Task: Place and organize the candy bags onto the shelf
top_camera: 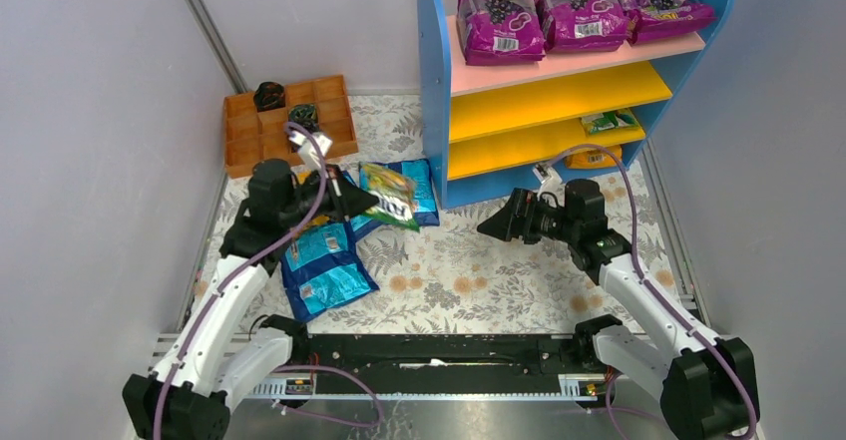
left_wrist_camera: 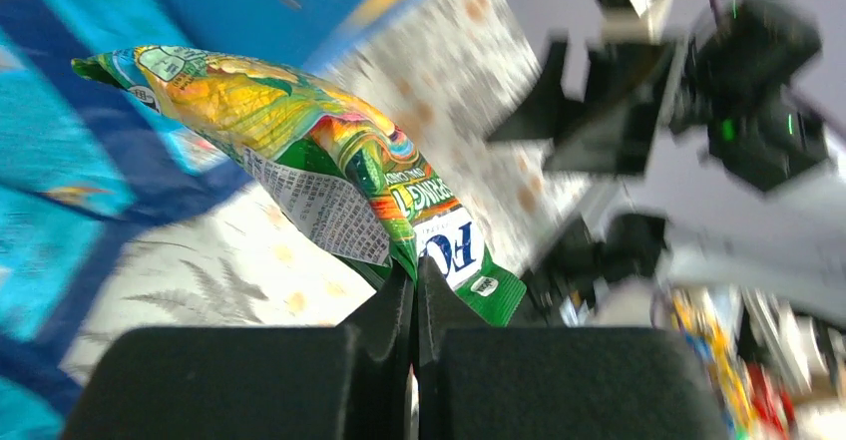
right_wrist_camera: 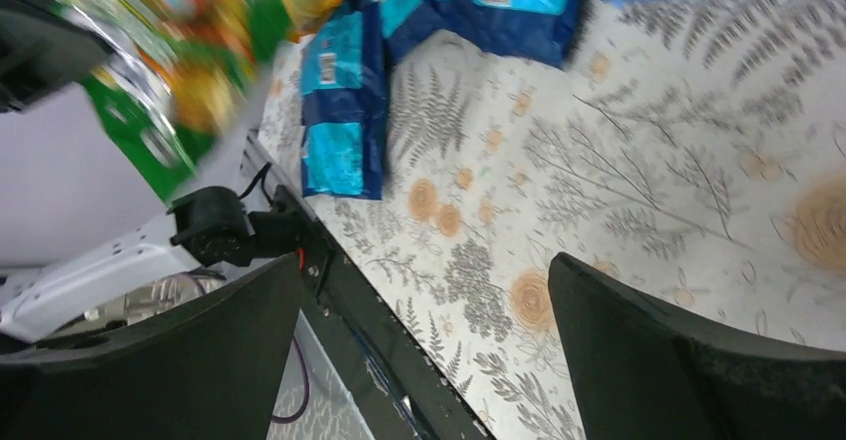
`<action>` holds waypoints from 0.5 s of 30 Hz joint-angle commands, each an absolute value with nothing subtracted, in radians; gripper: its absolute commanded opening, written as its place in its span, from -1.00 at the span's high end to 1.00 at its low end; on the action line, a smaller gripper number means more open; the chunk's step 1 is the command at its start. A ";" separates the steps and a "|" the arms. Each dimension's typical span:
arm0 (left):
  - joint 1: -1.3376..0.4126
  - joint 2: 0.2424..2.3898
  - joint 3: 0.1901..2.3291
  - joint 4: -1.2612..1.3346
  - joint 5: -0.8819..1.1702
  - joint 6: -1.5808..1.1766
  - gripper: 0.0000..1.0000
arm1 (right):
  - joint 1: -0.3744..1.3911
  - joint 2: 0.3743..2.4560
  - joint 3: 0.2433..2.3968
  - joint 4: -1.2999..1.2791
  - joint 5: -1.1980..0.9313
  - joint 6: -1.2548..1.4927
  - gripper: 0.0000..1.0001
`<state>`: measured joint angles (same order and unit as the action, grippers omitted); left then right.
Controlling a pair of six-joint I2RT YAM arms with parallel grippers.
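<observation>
My left gripper (top_camera: 361, 204) (left_wrist_camera: 415, 270) is shut on the corner of a green-yellow candy bag (top_camera: 389, 196) (left_wrist_camera: 329, 161), which hangs lifted above the floral mat. Blue candy bags lie below and beside it: one (top_camera: 324, 265) (right_wrist_camera: 344, 111) near the left arm, another (top_camera: 424, 189) against the shelf's foot. The shelf (top_camera: 559, 91) stands at the back right, with a green bag (top_camera: 609, 121) on its lower yellow board and an orange bag (top_camera: 592, 158) under it. My right gripper (top_camera: 494, 225) (right_wrist_camera: 424, 280) hovers open and empty over the mat, pointing left toward the held bag (right_wrist_camera: 170, 71).
Three purple grape-print bags (top_camera: 579, 11) fill the pink top board. An orange compartmented tray (top_camera: 289, 126) with dark items sits at the back left. Grey walls close in both sides, and a black rail (top_camera: 439, 352) runs along the near edge.
</observation>
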<state>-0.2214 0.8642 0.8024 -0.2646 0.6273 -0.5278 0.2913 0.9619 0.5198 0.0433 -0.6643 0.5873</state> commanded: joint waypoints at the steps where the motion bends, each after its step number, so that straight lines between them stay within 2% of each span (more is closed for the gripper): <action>1: -0.384 0.882 0.803 -0.288 0.856 -0.415 1.00 | 0.307 0.941 0.644 0.044 -0.770 0.531 -1.00; 5: -0.597 0.941 0.838 -0.325 0.838 -0.324 1.00 | 0.307 0.943 0.702 -0.003 -0.829 0.517 -1.00; 9: -0.692 1.016 0.885 -0.327 0.903 -0.266 1.00 | 0.310 0.944 0.789 -0.181 -0.876 0.366 -1.00; 15: -0.739 1.025 0.922 -0.329 0.995 -0.152 1.00 | 0.371 0.922 0.659 0.136 -1.077 0.561 -1.00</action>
<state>-0.7231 1.0565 0.8452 -0.3927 0.8841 -0.2718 0.3260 0.9409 0.7212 -0.0250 -0.9192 0.4736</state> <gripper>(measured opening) 0.009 0.995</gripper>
